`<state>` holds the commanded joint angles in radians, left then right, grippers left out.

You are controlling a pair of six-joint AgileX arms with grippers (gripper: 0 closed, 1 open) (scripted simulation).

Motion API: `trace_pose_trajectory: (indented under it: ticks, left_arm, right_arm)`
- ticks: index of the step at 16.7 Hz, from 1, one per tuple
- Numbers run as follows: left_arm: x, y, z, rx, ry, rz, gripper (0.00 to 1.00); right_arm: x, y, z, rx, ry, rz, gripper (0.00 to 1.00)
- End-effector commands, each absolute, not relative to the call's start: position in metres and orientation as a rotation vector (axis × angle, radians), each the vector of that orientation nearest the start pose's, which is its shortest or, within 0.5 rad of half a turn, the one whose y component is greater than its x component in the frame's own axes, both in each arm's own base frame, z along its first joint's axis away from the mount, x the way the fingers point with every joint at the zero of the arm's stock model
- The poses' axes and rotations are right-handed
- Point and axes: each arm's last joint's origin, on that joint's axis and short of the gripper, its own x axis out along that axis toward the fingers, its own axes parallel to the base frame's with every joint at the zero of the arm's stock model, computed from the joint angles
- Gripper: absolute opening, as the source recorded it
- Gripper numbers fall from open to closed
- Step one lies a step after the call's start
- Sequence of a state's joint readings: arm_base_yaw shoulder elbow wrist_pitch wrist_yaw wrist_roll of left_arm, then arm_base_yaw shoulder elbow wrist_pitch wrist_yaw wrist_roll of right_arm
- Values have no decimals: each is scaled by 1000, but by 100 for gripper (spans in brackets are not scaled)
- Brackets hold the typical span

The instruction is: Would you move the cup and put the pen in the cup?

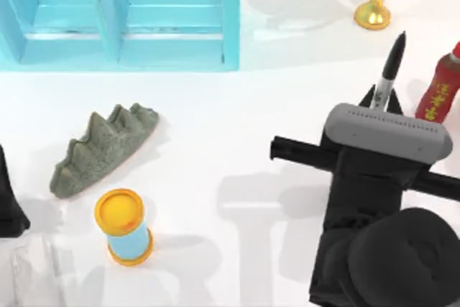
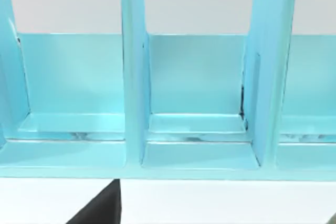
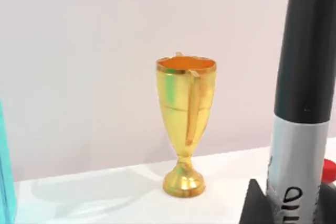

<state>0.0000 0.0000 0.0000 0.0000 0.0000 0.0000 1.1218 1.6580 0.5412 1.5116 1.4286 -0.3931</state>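
Simulated tabletop — plain white table (image 1: 215,106)

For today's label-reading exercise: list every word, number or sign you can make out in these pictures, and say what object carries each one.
Red bottle: yellow characters down its side, too blurred to read.
Pen, held upright in the right tool: black lettering on its grey label band; in the right wrist view a few cut-off strokes appear, not readable as a word.
Gold trophy, blue shelf, blue cylinder with yellow ends: no text.

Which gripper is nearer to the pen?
Right. The right gripper holds the pen upright between its fingers; the left arm sits at the table's left edge, far from it.
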Motion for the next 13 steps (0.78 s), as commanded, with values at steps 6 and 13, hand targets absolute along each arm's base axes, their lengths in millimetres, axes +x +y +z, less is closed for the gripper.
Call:
trace_pose_trajectory:
  ticks: [6,13]
  left_arm:
    - [106,-1,160,0,0,0,100]
    - [106,-1,160,0,0,0,100]
  right_arm:
    - [158,233,193,-11,-78,-301,0]
    - [171,228,186,-11,-71,-300,0]
